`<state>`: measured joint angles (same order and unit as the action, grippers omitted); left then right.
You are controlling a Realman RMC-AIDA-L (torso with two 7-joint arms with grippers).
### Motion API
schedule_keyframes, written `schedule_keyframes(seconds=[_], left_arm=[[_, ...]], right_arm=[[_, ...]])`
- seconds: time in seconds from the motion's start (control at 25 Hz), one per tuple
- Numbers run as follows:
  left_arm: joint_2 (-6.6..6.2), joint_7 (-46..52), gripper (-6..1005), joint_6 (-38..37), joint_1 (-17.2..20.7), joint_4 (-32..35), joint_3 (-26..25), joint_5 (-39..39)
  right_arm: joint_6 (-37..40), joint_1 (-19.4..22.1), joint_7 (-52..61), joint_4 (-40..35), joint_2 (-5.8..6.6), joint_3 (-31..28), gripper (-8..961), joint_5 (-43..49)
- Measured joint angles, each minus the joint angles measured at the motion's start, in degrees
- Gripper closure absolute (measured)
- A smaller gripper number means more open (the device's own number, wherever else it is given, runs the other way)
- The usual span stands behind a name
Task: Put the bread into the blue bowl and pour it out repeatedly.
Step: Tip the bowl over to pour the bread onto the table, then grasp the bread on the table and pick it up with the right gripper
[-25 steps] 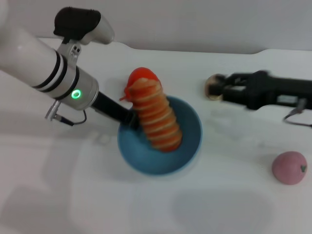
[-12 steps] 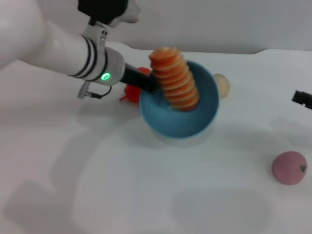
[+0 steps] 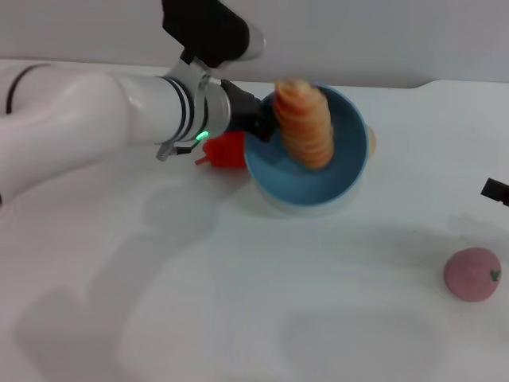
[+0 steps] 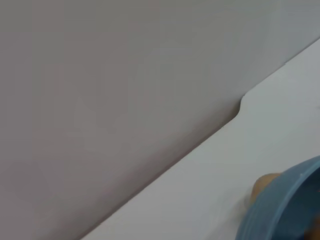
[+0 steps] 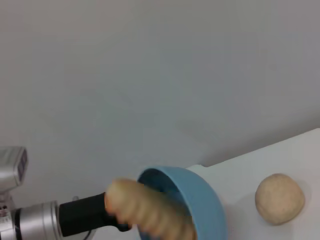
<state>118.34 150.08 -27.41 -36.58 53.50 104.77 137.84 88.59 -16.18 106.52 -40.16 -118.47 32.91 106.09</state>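
My left gripper (image 3: 256, 121) is shut on the rim of the blue bowl (image 3: 306, 171) and holds it off the table near the back, with its opening tipped towards me. The bread (image 3: 306, 126), striped orange and cream, stands on end inside the bowl and leans over its far rim. From the right wrist view the bowl (image 5: 202, 202) and bread (image 5: 150, 214) show side-on, and the left arm's black gripper (image 5: 92, 216) is at the rim. The bowl's edge (image 4: 280, 205) fills a corner of the left wrist view. Only a black tip of my right gripper (image 3: 495, 191) shows at the right edge.
A red toy (image 3: 227, 151) lies just left of the bowl, under the left wrist. A small beige ball (image 5: 279, 198) sits behind the bowl on its right. A pink ball (image 3: 473, 273) rests at the front right. A grey wall runs behind the white table (image 3: 238, 302).
The left arm has lifted the bowl with the bread and carried it back and to the right. The right arm has pulled away to the right edge.
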Motion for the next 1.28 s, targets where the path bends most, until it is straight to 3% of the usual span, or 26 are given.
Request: schedule_keyframes(seconds=[0.4, 0.68, 0.88, 1.12, 1.28], left_arm=[[0.21, 0.0, 1000, 19.8, 0.1, -4.0, 8.7, 2.2], [0.64, 0.0, 1001, 36.1, -1.4, -11.3, 15.6, 2.1], [0.43, 1.0, 1001, 45.9, -0.2, -12.1, 16.7, 1.7], [0.00, 3.1, 1000, 46.3, 2.5, -9.3, 12.5, 1.6], [-0.23, 3.0, 1000, 39.3, 5.3, -4.4, 7.5, 1.5]], right_arm=[[1.1, 0.5, 0.0, 0.1, 0.14, -2.9, 549, 0.2], [1.2, 1.0, -0.2, 0.1, 0.17, -3.1, 548, 0.4], [1.2, 1.2, -0.8, 0.1, 0.11, -3.1, 548, 0.9], [1.1, 0.6, -3.3, 0.8, -0.10, -3.1, 549, 0.5], [0.8, -0.2, -3.5, 1.4, 0.02, -3.1, 549, 0.4]])
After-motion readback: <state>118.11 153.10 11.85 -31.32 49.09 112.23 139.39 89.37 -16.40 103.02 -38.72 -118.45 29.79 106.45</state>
